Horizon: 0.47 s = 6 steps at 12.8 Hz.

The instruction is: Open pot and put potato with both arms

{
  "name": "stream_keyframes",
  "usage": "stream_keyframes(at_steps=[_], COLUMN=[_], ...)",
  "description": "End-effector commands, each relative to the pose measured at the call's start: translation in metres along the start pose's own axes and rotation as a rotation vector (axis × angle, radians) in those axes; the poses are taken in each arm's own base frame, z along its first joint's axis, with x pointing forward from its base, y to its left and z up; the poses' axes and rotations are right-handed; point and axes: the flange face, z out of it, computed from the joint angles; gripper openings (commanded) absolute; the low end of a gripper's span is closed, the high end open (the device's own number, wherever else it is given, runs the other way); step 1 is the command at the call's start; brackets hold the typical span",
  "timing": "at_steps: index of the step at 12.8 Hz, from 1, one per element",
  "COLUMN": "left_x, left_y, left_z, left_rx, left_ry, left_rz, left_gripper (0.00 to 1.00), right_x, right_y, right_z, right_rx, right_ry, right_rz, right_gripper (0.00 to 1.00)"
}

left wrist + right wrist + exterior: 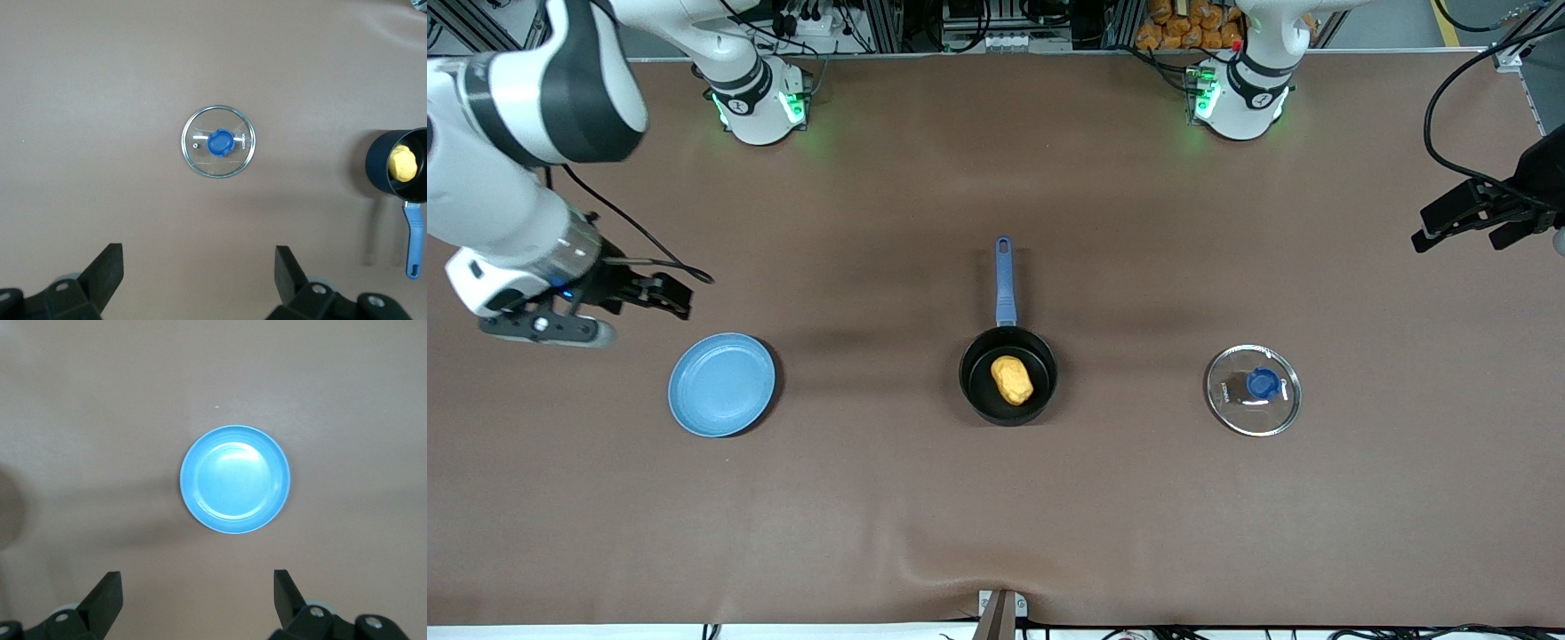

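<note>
Glossy glass lid (1253, 390) (steel-rimmed), matt brown table (996, 516)

Robotics lab: two arm bases (760, 102) bolted to a brown-covered tabletop (996, 516), aluminium framing (889, 22) and cable clutter (809, 18) along its edge.

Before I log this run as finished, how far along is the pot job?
Done: the glass lid lies on the table, off the pot, and the potato sits inside the pot. In hand: nothing; the left gripper and right gripper are open and empty, up by the table's ends. The blue plate is bare. Nothing visibly remains.
</note>
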Motion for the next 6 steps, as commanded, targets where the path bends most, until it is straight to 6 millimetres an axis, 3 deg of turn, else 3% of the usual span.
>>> stream_keyframes(at_steps=[1, 2, 6], left_x=[0.004, 0.004, -0.006], left_y=[-0.001, -0.006, 0.006], left_z=[-0.014, -0.016, -0.023], left_rx=[0.031, 0.032, 0.118], left_ry=[0.003, 0.005, 0.023], left_rz=[-0.004, -0.013, 0.042], left_gripper=[1.00, 1.00, 1.00], right_x=[-0.031, -0.038, -0.061], right_y=[0.025, 0.030, 0.033], right_z=[-0.009, -0.012, -0.038], right_rx=[0.007, 0.009, 0.016], right_ry=[0.022, 0.026, 0.025], right_rz=[-0.030, -0.033, -0.032], right_gripper=[1.00, 1.00, 1.00])
